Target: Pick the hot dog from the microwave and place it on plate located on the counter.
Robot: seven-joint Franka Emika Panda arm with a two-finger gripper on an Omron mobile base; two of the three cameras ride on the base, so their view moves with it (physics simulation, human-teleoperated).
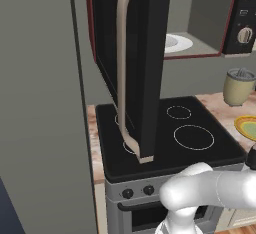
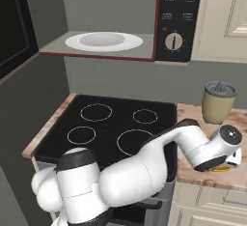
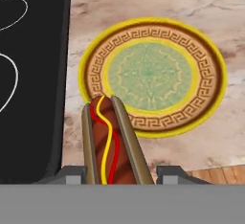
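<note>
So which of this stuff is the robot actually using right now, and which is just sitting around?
In use:
- hot dog, held in the tool
- plate, just beneath it
- counter
- microwave, door open

Sitting around:
- black stovetop
- white dish inside the microwave
- juicer on the counter

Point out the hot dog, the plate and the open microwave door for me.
hot dog (image 3: 106, 144): hand view, on its sausage.
plate (image 3: 152, 74): hand view, on its green centre.
microwave door (image 1: 148, 68): left base view, on its dark edge.
</note>
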